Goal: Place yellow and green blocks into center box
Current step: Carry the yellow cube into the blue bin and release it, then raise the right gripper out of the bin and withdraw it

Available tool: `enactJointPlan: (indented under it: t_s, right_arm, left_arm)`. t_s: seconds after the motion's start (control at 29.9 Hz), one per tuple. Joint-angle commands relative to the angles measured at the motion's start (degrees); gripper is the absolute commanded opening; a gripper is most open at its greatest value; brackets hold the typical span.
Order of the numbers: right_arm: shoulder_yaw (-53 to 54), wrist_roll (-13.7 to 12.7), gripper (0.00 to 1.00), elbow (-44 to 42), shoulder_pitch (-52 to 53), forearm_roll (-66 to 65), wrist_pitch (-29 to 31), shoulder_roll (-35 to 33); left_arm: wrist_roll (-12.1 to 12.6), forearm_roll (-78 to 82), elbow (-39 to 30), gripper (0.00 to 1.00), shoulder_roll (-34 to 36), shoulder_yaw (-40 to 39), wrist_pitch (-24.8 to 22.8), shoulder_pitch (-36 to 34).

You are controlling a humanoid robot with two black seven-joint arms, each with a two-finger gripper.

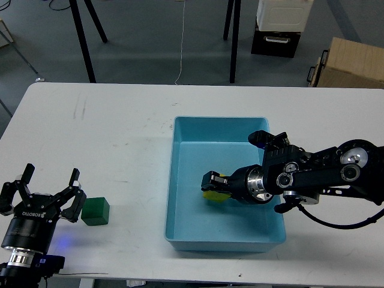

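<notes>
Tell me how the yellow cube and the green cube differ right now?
The yellow block is inside the light-blue tray, while the green block sits on the white table outside it. The yellow block is partly hidden between the right gripper's fingers; the green block is in full view, beside the open left gripper, untouched. One is bright yellow, the other dark green. Both look like small cubes of similar size.

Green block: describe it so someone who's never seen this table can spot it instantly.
On the white table, look left of the light-blue tray, near the front edge. The green block sits on the bare tabletop just right of the left gripper. It is the only dark green cube; the yellow block is inside the tray.
</notes>
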Motion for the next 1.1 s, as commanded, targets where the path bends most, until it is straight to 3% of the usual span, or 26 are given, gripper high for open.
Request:
enactJointPlan:
  t_s: [0.0, 0.17, 0.4, 0.7, 0.9, 0.97, 1.07]
  right_arm:
    - [0.32, 0.0, 1.0, -0.15, 0.68, 0.09, -0.08, -1.8]
    - [9.34, 0.53, 1.0, -0.06, 0.33, 0.88, 1.23, -11.11]
    - [27.1, 2.11, 1.0, 0.9, -1.51, 12.38, 7.12, -27.55]
    - [43.9, 8.61, 1.0, -1.12, -9.86, 26.88, 6.95, -37.4]
    - [48.22, 9.49, 1.0, -12.96, -11.53, 35.59, 7.83, -40.48]
    - [48.39, 9.41, 1.0, -17.88, -11.53, 38.22, 10.62, -40.57]
    - [48.31, 9.41, 1.0, -25.7, -13.02, 45.59, 23.51, -40.57]
  left_arm:
    - [0.0, 0.0, 0.12, 1.0, 0.0, 0.0, 0.0, 0.0]
    - [0.09, 0.0, 0.21, 1.0, 0.0, 0.09, 0.0, -0.44]
    - [0.09, 0.09, 0.65, 1.0, 0.0, 0.17, 0.0, -1.23]
    - [0.09, -0.09, 0.65, 1.0, 0.18, 0.09, 0.0, -2.03]
    - [0.09, -0.09, 0.56, 1.0, 0.09, 0.17, 0.0, -2.03]
    - [0.09, -0.09, 0.56, 1.0, 0.09, 0.17, 0.0, -2.03]
    - [0.09, -0.09, 0.65, 1.0, 0.0, 0.17, 0.0, -1.94]
